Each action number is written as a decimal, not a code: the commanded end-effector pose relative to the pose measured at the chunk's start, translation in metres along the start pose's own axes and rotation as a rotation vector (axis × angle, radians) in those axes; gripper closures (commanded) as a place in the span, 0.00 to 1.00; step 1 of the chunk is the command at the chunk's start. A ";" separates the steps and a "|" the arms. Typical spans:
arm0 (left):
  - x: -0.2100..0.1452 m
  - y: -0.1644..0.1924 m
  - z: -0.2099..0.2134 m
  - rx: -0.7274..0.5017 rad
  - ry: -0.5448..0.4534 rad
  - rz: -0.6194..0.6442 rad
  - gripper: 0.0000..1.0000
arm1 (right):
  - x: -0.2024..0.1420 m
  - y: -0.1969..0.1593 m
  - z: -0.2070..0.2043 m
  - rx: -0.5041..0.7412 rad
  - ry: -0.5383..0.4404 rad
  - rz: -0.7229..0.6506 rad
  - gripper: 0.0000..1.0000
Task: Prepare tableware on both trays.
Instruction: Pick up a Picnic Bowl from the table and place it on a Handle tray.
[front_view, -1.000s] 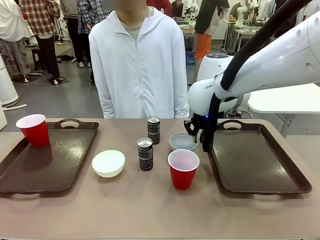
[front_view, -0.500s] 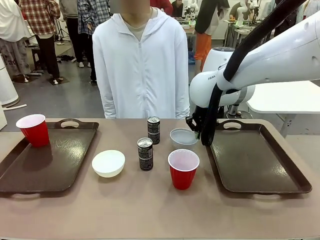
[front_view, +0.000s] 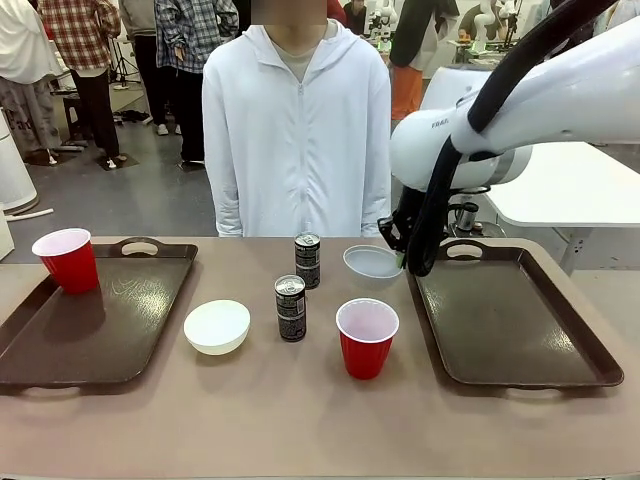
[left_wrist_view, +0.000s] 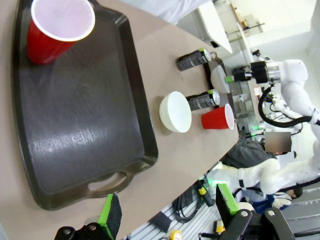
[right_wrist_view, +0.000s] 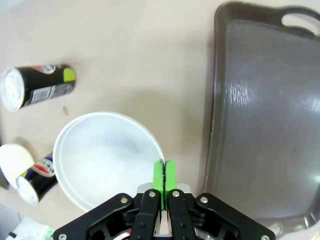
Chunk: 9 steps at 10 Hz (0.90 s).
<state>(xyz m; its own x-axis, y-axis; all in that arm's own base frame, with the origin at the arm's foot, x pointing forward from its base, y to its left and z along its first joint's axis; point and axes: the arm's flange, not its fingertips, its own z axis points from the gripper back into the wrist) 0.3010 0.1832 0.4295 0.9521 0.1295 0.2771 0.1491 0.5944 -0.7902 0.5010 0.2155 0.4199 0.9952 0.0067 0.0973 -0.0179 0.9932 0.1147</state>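
Note:
My right gripper (front_view: 402, 259) is shut on the rim of the grey-white bowl (front_view: 371, 262) and holds it just above the table, beside the right tray (front_view: 510, 318). In the right wrist view the pads (right_wrist_view: 159, 176) pinch the bowl (right_wrist_view: 105, 155) next to that tray (right_wrist_view: 265, 125). Two dark cans (front_view: 308, 260) (front_view: 291, 307), a cream-white bowl (front_view: 217, 326) and a red cup (front_view: 367, 338) stand mid-table. Another red cup (front_view: 67, 260) stands on the left tray (front_view: 100, 325). My left gripper (left_wrist_view: 167, 210) hangs open off the near end of the left tray (left_wrist_view: 85, 125).
A person in a white hoodie (front_view: 297, 140) stands at the far side of the table, hands down. The right tray's floor is bare. A white side table (front_view: 570, 190) stands beyond the right tray.
My right gripper has closed on the bowl's rim and lifted it off the table, up and slightly away from me. The left arm has not moved.

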 end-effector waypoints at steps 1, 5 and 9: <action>0.001 0.000 0.001 -0.006 -0.016 -0.005 0.00 | -0.032 0.000 0.037 -0.008 0.016 0.009 1.00; 0.001 0.000 0.001 -0.006 -0.016 -0.005 0.00 | -0.102 -0.036 0.102 -0.096 -0.045 0.015 1.00; 0.001 0.000 0.001 -0.006 -0.016 -0.005 0.00 | -0.125 -0.124 0.095 -0.072 -0.079 0.010 1.00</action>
<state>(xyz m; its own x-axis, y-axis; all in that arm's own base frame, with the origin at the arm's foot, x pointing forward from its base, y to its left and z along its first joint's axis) 0.3011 0.1832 0.4296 0.9521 0.1295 0.2769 0.1487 0.5951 -0.7898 0.3693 0.0979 0.4937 0.9903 -0.0010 0.1386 -0.0041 0.9993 0.0367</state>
